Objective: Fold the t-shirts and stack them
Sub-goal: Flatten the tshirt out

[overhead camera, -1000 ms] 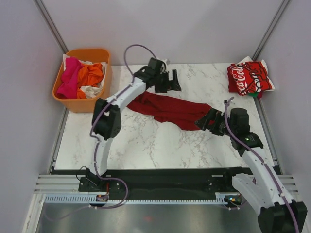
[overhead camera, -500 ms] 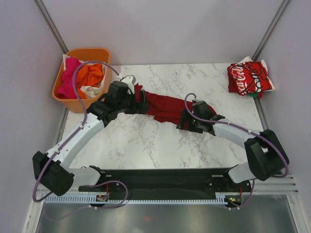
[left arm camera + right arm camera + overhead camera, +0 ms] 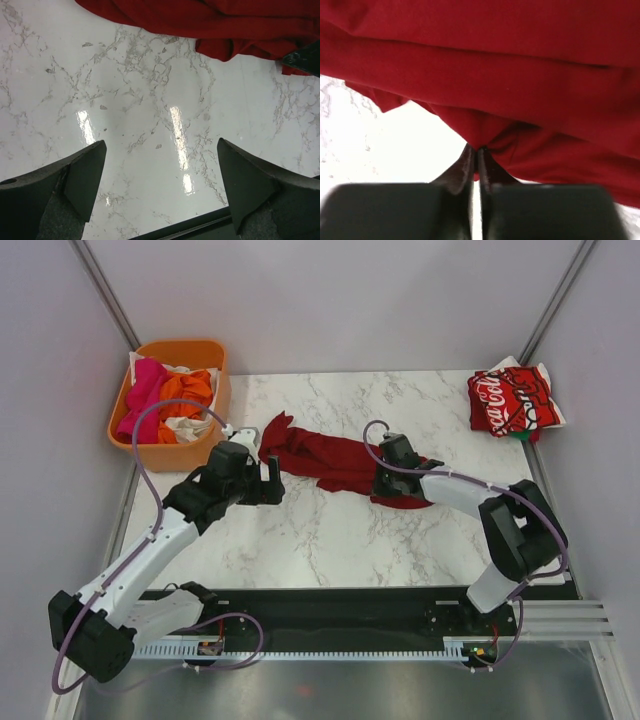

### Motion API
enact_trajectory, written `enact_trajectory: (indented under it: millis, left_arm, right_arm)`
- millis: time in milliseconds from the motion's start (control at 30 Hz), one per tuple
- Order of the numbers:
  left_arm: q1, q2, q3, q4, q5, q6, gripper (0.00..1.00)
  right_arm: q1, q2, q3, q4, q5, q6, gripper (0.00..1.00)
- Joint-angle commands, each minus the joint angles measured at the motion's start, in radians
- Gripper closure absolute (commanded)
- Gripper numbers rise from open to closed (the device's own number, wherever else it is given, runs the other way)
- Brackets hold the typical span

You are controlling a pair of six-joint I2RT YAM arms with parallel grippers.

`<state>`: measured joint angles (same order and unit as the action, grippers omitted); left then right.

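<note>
Crumpled dark-red cloth t-shirt lies on the white marble tabletop, right of the orange plastic tub. The right gripper, at the shirt's end farther from the tub, pinches a fold of its edge. The left gripper, nearer the tub, stands spread above bare marble.

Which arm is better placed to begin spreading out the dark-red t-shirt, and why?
Right. The right claw pinches an edge of the dark-red t-shirt; the left claw hangs open over bare table beside the cloth.
</note>
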<state>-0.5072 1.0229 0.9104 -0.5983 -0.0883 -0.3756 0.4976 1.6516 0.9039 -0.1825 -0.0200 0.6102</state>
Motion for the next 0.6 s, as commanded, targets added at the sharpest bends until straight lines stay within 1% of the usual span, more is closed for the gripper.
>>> enact_trajectory:
  millis: [0,33,67,100,133,167,200,233,267,300,367,400,433,567]
  left_arm:
    - [0.012,0.02,0.004,0.017,-0.041,0.033,0.0]
    - [0.013,0.022,0.008,0.017,-0.041,0.033,0.0]
    - [0.015,0.022,0.007,0.02,-0.041,0.033,0.0]
    - [0.018,0.017,0.005,0.022,-0.044,0.033,0.0]
    - [0.018,0.014,0.004,0.022,-0.044,0.032,0.0]
    - [0.021,0.011,-0.001,0.023,-0.041,0.029,0.0]
    - [0.021,0.006,-0.002,0.025,-0.039,0.027,0.0]
    - [0.021,0.006,-0.004,0.026,-0.034,0.026,0.0]
    - [0.022,0.006,-0.002,0.029,-0.031,0.026,0.0]
    - [0.024,0.009,-0.001,0.029,-0.03,0.027,0.0]
    - [0.027,0.012,0.001,0.028,-0.028,0.027,0.01]
    - [0.027,0.013,0.001,0.029,-0.027,0.027,0.01]
    - [0.027,0.013,-0.001,0.029,-0.025,0.027,0.01]
    - [0.027,0.011,-0.013,0.028,-0.022,0.026,0.01]
  right_arm:
    - [-0.002,-0.074,0.119,-0.143,0.101,-0.07,1.0]
    - [-0.007,-0.138,0.145,-0.199,0.158,-0.111,1.0]
    - [-0.014,-0.182,0.171,-0.25,0.172,-0.136,1.0]
    - [-0.046,-0.226,0.22,-0.34,0.179,-0.159,1.0]
    - [-0.069,-0.316,0.242,-0.38,0.192,-0.194,1.0]
    - [-0.095,-0.357,0.26,-0.412,0.228,-0.211,1.0]
    - [-0.153,-0.387,0.292,-0.475,0.251,-0.228,0.98]
    - [-0.184,-0.421,0.305,-0.506,0.274,-0.257,0.82]
    - [-0.212,-0.426,0.311,-0.532,0.276,-0.276,0.51]
    - [-0.243,-0.417,0.306,-0.573,0.281,-0.282,0.02]
    - [-0.246,-0.403,0.287,-0.603,0.282,-0.245,0.02]
    - [-0.245,-0.398,0.252,-0.604,0.22,-0.233,0.02]
    - [-0.246,-0.401,0.233,-0.598,0.201,-0.215,0.02]
    - [-0.245,-0.463,0.118,-0.516,0.12,-0.144,0.02]
